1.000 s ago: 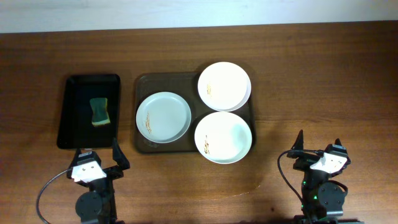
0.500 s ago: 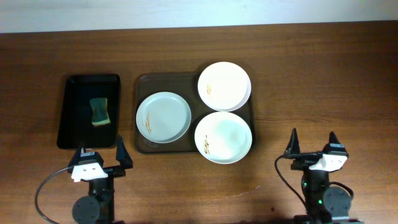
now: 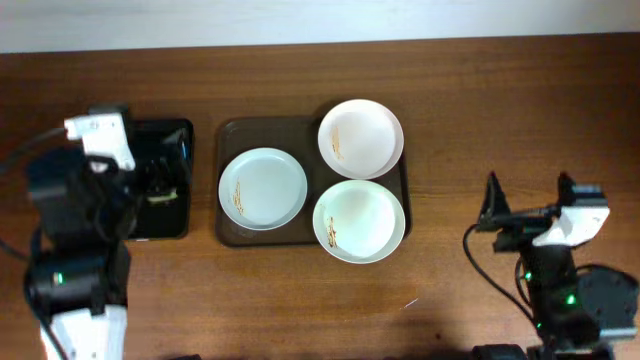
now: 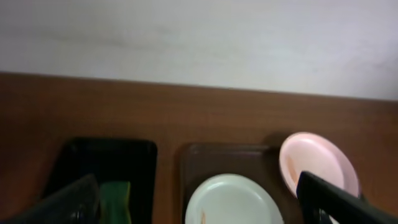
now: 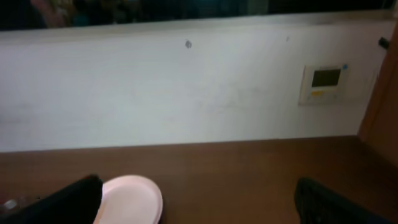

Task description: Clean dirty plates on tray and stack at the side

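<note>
Three plates lie on the dark brown tray (image 3: 230,132): a pale bluish plate (image 3: 263,188) on the left, a white plate (image 3: 360,138) at the back right and a white plate (image 3: 359,220) at the front right, each with small yellow-brown smears near its left rim. My left gripper (image 3: 152,182) is open and empty above the black tray, left of the plates. In the left wrist view my left gripper (image 4: 196,186) frames the bluish plate (image 4: 231,202). My right gripper (image 3: 528,190) is open and empty, well right of the tray. The right wrist view shows my right gripper (image 5: 198,186) and one plate (image 5: 130,199).
A smaller glossy black tray (image 3: 175,215) with a green sponge (image 4: 115,199) lies left of the brown tray, mostly hidden by my left arm in the overhead view. A white wall runs along the far edge of the wooden table (image 3: 500,90).
My left arm has swung up from the table's front edge to above the black tray. My right arm has shifted right and slightly forward. The plates have not moved.
</note>
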Robot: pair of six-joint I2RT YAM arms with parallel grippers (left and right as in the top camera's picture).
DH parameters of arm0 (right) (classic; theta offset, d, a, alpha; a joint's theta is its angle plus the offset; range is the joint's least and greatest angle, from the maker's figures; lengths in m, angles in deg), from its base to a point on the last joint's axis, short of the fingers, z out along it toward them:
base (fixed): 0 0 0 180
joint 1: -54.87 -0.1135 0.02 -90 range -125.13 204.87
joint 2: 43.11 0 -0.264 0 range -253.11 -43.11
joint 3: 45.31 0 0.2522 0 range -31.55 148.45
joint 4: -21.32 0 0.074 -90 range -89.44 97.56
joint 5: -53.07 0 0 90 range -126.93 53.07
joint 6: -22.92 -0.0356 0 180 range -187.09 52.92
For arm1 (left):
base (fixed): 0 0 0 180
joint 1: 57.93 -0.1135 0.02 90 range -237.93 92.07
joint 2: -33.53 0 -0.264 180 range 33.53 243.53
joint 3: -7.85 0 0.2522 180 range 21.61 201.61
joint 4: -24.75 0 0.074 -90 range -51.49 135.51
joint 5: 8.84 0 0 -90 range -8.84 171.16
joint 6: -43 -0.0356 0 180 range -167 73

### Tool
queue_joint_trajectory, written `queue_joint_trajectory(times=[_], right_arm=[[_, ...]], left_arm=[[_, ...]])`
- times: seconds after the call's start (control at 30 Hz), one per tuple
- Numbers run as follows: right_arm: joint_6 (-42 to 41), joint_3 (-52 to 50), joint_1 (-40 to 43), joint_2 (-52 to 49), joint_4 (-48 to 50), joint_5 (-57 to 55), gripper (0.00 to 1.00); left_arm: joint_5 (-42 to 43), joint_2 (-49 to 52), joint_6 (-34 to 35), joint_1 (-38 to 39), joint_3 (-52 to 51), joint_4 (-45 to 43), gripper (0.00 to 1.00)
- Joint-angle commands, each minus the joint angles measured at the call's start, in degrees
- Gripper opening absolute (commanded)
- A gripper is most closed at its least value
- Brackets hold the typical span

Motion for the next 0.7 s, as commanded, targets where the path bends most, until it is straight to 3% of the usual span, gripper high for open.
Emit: queue_joint_trajectory(times=[0.0,0.2,0.27,0.43,0.57,0.6,0.67], right_arm=[[-0.2,12.3,-0.4,-10.4,-6.6,5.9,0.98],[-0.2,41.6,-0.5,-35.5,-34.9,13.3,0.98],[-0.2,49.1,-0.5,-44.1,-41.7,13.5,0.98],[-1.9,49.2,-2.4,-57.9,-39.4,28.2,0.99],[-14.7,49.2,-16.1,-69.0,-29.6,22.2,0.89],[-18.4,49.2,-19.6,-71.2,-26.7,18.8,0.85],[-21.5,49.2,-25.4,-75.1,-22.1,12.9,0.85]], left_arm=[[3.8,12.0,-1.5,0.1,13.2,8.2,0.99],[7.1,30.6,-9.0,0.1,43.3,36.7,0.99],[7.1,31.7,-9.0,0.1,47.2,39.6,0.99],[9.0,31.6,-9.0,0.2,47.2,40.8,0.99],[4.6,32.9,-7.7,0.2,47.2,41.5,0.99],[-1.6,34.3,-2.2,0.0,47.2,43.0,0.99],[-5.6,36.8,1.3,-0.8,47.2,45.5,0.99]])
